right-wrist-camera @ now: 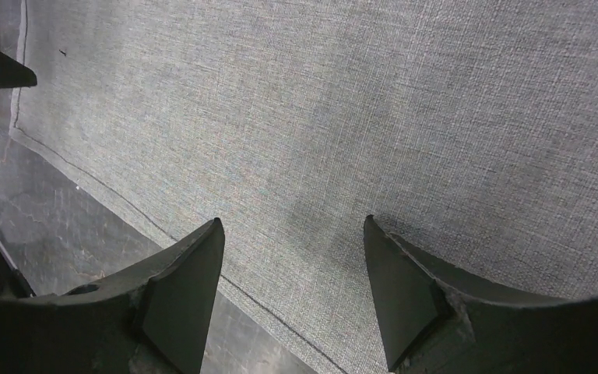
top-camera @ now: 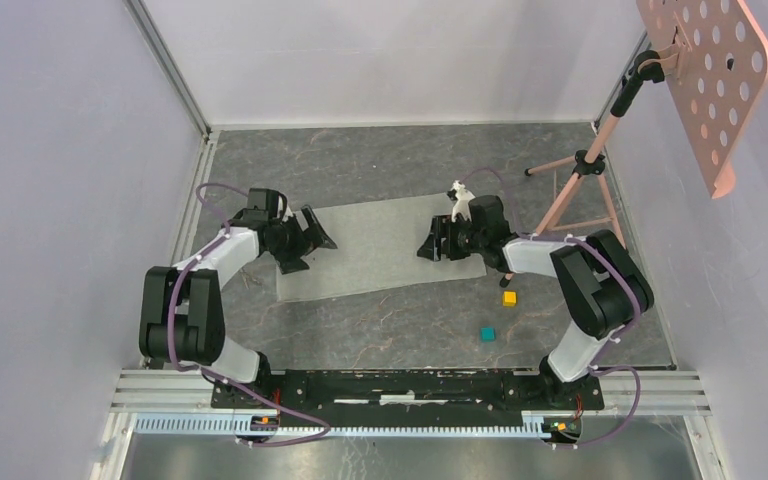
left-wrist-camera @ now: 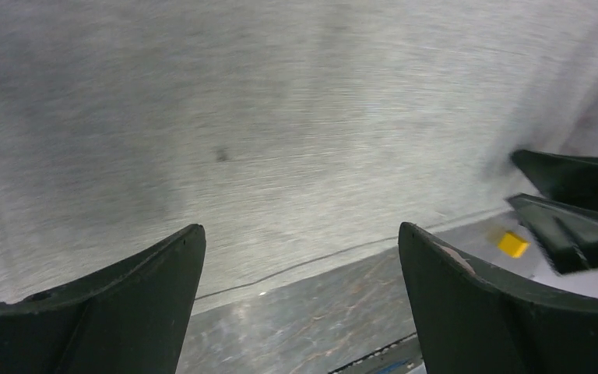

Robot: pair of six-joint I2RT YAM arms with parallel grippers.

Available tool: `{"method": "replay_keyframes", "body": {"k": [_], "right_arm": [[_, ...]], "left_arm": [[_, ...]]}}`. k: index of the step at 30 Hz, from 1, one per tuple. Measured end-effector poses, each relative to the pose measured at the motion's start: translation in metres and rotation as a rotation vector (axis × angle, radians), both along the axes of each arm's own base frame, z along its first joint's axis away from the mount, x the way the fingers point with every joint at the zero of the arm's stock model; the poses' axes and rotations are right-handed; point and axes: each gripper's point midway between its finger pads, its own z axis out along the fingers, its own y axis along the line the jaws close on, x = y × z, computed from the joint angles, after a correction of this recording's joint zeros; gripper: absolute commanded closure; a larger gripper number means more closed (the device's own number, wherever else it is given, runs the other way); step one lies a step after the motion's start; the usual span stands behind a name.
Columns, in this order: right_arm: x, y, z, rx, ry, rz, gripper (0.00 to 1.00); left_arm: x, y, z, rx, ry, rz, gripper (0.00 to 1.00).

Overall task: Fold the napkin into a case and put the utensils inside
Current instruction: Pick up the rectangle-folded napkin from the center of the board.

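Grey-green woven napkin (top-camera: 380, 250) flat on the marbled table (top-camera: 380, 160), short ends hidden beneath the arms from above, left wrist view motion-blurred, left gripper (left-wrist-camera: 300, 234) and right gripper (right-wrist-camera: 292, 222) spread wide, holding nothing, above it, back from its near hem.

The left arm (top-camera: 185, 310) and right arm (top-camera: 595, 285) were bent at the elbow, reaching inward. The left gripper (left-wrist-camera: 300, 234) and right gripper (right-wrist-camera: 292, 226) faced each other, fingers spread apart.

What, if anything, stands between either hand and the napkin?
Nothing visible. The left hand and right hand hang open directly over the napkin, one at each end. The yellow cube and teal cube lie off it, to the side.
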Motion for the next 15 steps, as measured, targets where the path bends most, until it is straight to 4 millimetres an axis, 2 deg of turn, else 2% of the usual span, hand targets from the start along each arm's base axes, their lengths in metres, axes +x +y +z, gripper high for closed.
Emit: {"method": "replay_keyframes", "body": {"k": [6,12,15], "right_arm": [[-0.017,-0.018,-0.001,-0.012,-0.024,-0.029,0.27],[-0.037,-0.034,0.000,-0.062,-0.028,-0.034,0.27],[-0.041,-0.041,0.007,-0.091,-0.039,-0.038,0.27]], "left_arm": [[-0.029,0.019,-0.032,0.098,0.089,0.054,0.00],[-0.052,0.032,-0.024,0.152,0.051,0.092,0.00],[-0.058,0.033,-0.007,0.148,0.007,0.096,0.00]]}}
